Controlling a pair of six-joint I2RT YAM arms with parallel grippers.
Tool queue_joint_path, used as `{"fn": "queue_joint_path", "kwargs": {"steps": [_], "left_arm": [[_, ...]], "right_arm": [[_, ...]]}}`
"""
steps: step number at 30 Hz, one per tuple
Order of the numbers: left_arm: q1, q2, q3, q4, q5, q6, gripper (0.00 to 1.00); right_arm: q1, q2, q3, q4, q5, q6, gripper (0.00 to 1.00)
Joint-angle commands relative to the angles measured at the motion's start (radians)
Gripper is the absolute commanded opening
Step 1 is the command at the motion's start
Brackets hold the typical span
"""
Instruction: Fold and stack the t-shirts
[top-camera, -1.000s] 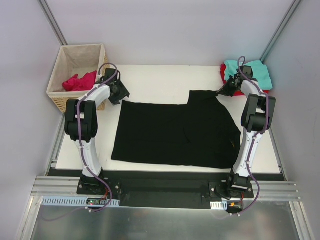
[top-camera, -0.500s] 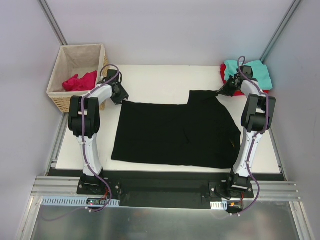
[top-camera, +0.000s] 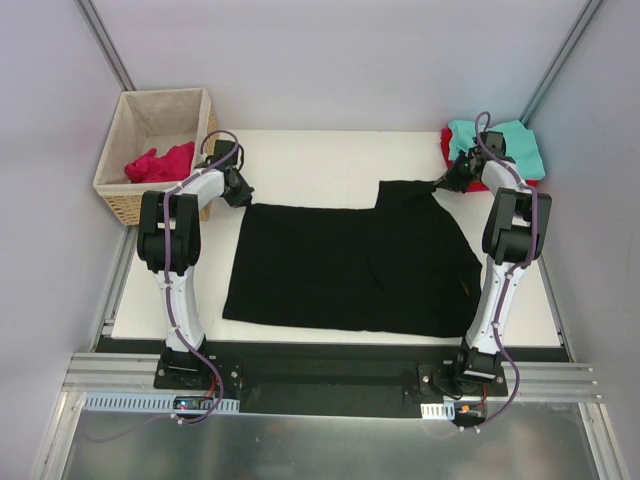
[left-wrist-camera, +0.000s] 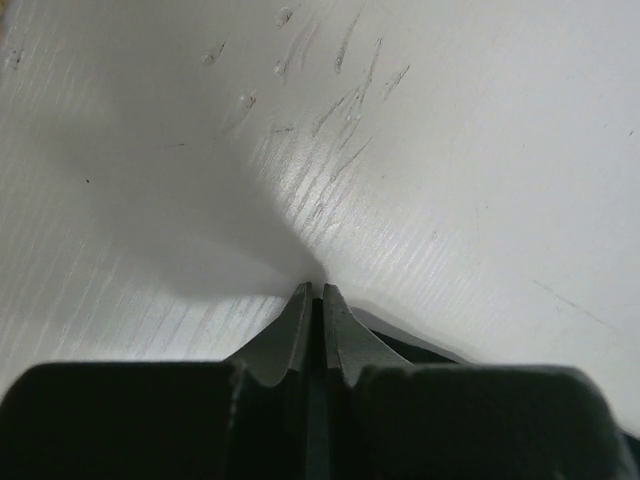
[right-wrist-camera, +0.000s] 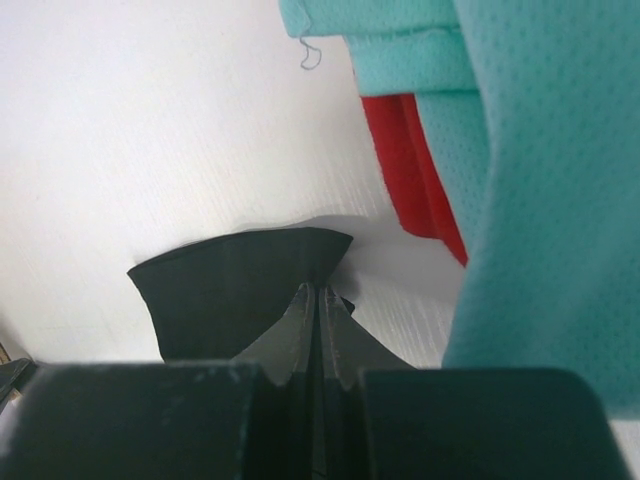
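Observation:
A large black t-shirt (top-camera: 350, 265) lies spread flat on the white table (top-camera: 320, 165). My left gripper (top-camera: 243, 195) is low at its far left corner, jaws shut. In the left wrist view the fingertips (left-wrist-camera: 312, 290) press together on the table, and black cloth (left-wrist-camera: 420, 345) shows just under the right finger. My right gripper (top-camera: 443, 183) is shut on the shirt's far right sleeve tip (right-wrist-camera: 230, 290), which fans out past the fingertips (right-wrist-camera: 311, 290). A teal t-shirt (top-camera: 510, 145) lies on a red one (top-camera: 447, 148) at the back right; the teal cloth (right-wrist-camera: 540, 180) and the red one (right-wrist-camera: 415, 170) are close to the right wrist.
A wicker basket (top-camera: 160, 95) with beige lining stands off the table's far left corner, with a magenta-pink t-shirt (top-camera: 160, 163) inside. Grey walls close in on both sides. The arms' bases sit on the black rail (top-camera: 320, 375) at the near edge.
My left gripper slid a little to the shirt's far left corner and its jaws closed from open to shut. The right arm and the shirts have not moved.

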Motion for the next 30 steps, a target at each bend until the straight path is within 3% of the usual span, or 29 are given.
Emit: {"fn": "queue_joint_path", "kwargs": {"steps": [1,12,22,30], "left_arm": [[0.012,-0.019,0.030,-0.010,0.015,-0.007,0.00],[-0.016,-0.028,0.106,-0.010,0.199,0.044,0.00],[-0.039,-0.115,0.072,-0.010,0.207,0.067,0.00],[-0.042,-0.259,-0.075,-0.010,0.159,0.070,0.00]], "right_arm": [[0.011,-0.040,0.003,0.018,-0.021,-0.003,0.01],[0.040,-0.109,-0.074,0.061,-0.016,0.012,0.01],[0.054,-0.190,-0.183,0.090,-0.013,0.019,0.01],[0.080,-0.388,-0.339,0.096,0.031,-0.012,0.01]]}}
